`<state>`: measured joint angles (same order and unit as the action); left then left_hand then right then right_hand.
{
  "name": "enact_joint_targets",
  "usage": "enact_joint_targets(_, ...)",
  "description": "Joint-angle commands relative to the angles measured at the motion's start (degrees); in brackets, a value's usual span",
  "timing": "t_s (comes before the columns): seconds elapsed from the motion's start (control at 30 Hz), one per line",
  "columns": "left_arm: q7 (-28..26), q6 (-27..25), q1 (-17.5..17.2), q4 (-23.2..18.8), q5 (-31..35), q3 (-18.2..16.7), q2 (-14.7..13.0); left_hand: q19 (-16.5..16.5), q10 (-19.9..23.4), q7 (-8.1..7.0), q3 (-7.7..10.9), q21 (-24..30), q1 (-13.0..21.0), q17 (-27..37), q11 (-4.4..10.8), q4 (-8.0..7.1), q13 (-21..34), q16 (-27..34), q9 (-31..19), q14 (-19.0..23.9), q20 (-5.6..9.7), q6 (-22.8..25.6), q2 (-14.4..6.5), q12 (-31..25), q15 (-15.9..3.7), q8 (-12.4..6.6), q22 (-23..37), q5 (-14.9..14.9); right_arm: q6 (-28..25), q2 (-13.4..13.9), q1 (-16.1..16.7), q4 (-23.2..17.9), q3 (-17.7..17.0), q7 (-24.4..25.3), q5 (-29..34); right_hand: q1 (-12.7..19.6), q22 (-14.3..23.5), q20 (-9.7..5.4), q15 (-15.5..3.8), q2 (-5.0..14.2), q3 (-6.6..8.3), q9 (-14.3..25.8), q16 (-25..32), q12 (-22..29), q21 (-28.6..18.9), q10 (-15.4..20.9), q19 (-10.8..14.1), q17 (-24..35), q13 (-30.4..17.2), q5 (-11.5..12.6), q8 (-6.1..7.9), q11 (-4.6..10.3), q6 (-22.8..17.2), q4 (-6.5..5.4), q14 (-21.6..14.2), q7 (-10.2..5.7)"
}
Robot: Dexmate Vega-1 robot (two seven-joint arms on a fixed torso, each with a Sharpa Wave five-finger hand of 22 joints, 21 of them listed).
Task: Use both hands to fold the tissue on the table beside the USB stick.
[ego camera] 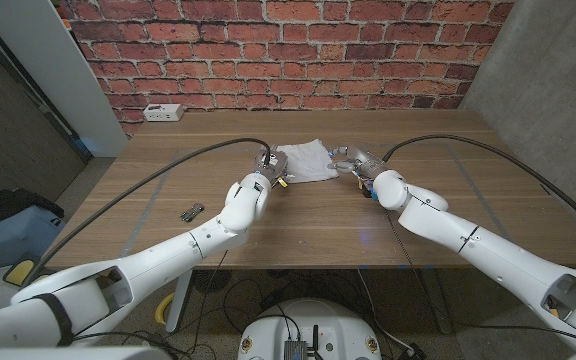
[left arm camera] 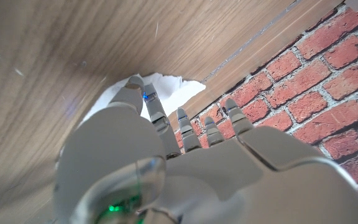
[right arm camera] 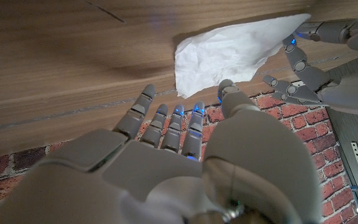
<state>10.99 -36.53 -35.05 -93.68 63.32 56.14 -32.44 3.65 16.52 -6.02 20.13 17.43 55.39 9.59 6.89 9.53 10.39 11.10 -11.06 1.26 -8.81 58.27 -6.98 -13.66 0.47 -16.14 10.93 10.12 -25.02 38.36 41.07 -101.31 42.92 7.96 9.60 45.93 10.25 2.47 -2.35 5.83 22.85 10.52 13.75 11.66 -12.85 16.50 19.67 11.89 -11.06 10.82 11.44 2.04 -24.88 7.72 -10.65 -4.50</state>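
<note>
Here, in the head view, the tissue [ego camera: 306, 160] lies rumpled and white near the middle of the table [ego camera: 448, 160], with the left hand [ego camera: 266, 172] at its left edge and the right hand [ego camera: 356, 164] at its right edge; the USB stick [ego camera: 191, 211] sits well apart, toward the robot's left and nearer the table's front edge. From here it cannot be told whether either hand has paper between its fingers. In the left wrist view, the left hand [left arm camera: 166, 134] reaches over the tissue [left arm camera: 166, 87] with fingers spread and extended, the thumb side over the paper; contact looks likely, but a firm pinch is not plain. In the right wrist view, the right hand [right arm camera: 179, 124] has its fingers apart and holds nothing, its tips just short of the tissue [right arm camera: 235, 50], while the left hand [right arm camera: 309, 62] shows on the far side with a fingertip touching the paper's corner. The step in hand appears to be taking hold of both edges. To do it well, each hand should probably pinch a corner lightly between thumb and finger, lift together just off the wood, and carry one edge over the other evenly, since thin paper may tear or slide if only one side pulls.
</note>
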Motion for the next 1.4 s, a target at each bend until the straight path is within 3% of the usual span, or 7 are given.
enact_joint_targets(0.03, -12.23, -0.35, -3.12, 1.04, -4.46, -2.07, 0.67, 1.86, 2.47, 1.54, 0.60, 0.68, 1.53, 0.07, 0.26, -0.08, 0.17, 0.63, -0.33, 2.67, 0.32, 1.47, -0.59, -0.53, -0.98, 0.01, 0.11, -0.09, -1.01, 1.05, 1.08, -2.24, -0.29, -0.02, 0.58, 0.24, 0.25, 0.14, -0.60, 0.25, -0.33, 0.33, -0.05, -0.01, 0.00, 0.41, 0.47, -0.01, -0.13, 0.24, -0.05, -0.16, -0.58, 0.19, -0.63, 0.09)
enact_joint_targets(0.23, -17.49, -0.93, -4.61, 0.64, -7.31, -3.27, 1.10, 2.95, 4.03, 2.96, 0.71, 1.01, 1.94, 0.05, -0.01, -0.28, 0.22, 0.66, -0.65, 4.21, 0.60, 1.70, -1.11, -0.64, -1.33, 0.17, 0.19, 0.01, -2.60, 2.45, 1.35, -4.13, -0.14, -1.64, 0.98, 3.08, 0.16, 1.13, -0.80, -2.40, -0.80, 0.31, -0.77, 0.20, 0.55, 1.25, -0.39, -0.62, -0.17, 0.96, 0.32, -0.03, -2.15, 2.38, -0.34, 0.25)
enact_joint_targets(0.4, -22.54, 0.83, -6.36, 0.18, -13.14, -5.84, 1.70, 4.19, 6.05, 6.50, 1.40, 1.46, 3.32, 0.01, -0.57, -0.15, 0.32, 0.41, -2.44, 5.88, 0.83, 2.26, -2.01, -0.57, -1.54, -0.72, 0.39, 0.42, -4.58, 3.18, 1.14, -5.54, 0.76, -2.95, 2.21, 3.78, 0.17, 1.40, -2.28, -3.90, -2.03, 0.37, 0.51, 1.40, 1.37, 4.05, -2.50, 0.28, -0.81, 1.81, 0.64, -0.24, -3.79, 1.71, -2.79, -0.19)
enact_joint_targets(0.53, -22.05, 0.55, -6.40, -0.90, -16.10, -6.38, 1.57, 3.97, 4.75, 8.67, 2.41, 1.66, 3.89, 0.23, -3.38, -1.45, 0.67, -0.31, -5.86, 5.62, 0.33, 0.05, -3.93, 0.70, -0.14, -1.94, 0.82, 0.36, -5.83, 3.16, 0.57, -5.75, 1.54, -4.26, 2.71, 3.28, 0.20, 1.63, -1.90, -4.81, -3.08, 0.40, 0.37, 1.07, 1.88, 2.57, -4.35, 1.01, -1.25, 2.26, 0.50, -0.40, -3.96, 1.24, -1.63, -0.97)
enact_joint_targets(0.73, -21.33, -0.30, -5.86, -1.96, -18.28, -6.06, 1.16, 2.89, 2.06, 8.33, 5.29, 1.94, 1.94, 1.57, -4.83, -6.52, 1.28, -0.12, -11.46, 3.36, -0.08, -6.76, -5.17, 1.89, 1.60, -3.88, 1.44, 0.80, -6.50, 2.47, -0.40, -4.70, 3.32, -3.95, 5.27, 5.24, 0.26, 1.22, -1.81, -5.03, -3.58, 0.45, 0.26, 0.31, 1.74, -0.32, -5.63, 1.98, -1.73, 3.60, 0.16, 1.60, -3.48, 1.63, 0.29, -4.80)
enact_joint_targets(0.9, -22.07, 0.15, -5.81, -2.27, -20.81, -6.52, 0.84, 2.68, 1.80, 8.42, 6.35, 2.09, 1.66, 1.72, -4.99, -7.50, 1.42, -0.08, -13.00, 2.93, 0.09, -7.85, -4.99, 1.92, 1.93, -4.85, 1.59, 0.94, -6.86, 1.52, -0.90, -3.32, 4.74, -2.50, 8.17, 10.35, 0.26, 0.43, -3.86, -3.43, -2.72, 0.47, 1.69, 1.25, 1.36, 1.04, -5.97, 3.18, -2.30, 5.02, 0.61, 5.03, -5.04, 2.11, -0.99, -8.00)
enact_joint_targets(1.4, -24.30, 4.21, -7.31, -4.71, -30.91, -10.28, -1.16, 2.35, 1.69, 9.60, 8.78, 2.63, 1.46, 2.01, -5.89, -9.17, 1.76, 0.26, -16.66, 2.67, 0.44, -10.20, -4.93, 1.77, 2.33, -7.42, 2.02, 0.92, -3.48, -1.21, -2.09, 3.40, 6.64, -0.29, 11.92, 12.38, 0.23, -0.07, -5.24, -3.89, -3.65, 0.47, 3.09, 2.18, 1.15, 2.18, -5.89, 4.35, -2.90, 5.38, 0.56, 6.94, -5.87, 1.91, -2.59, -8.11)
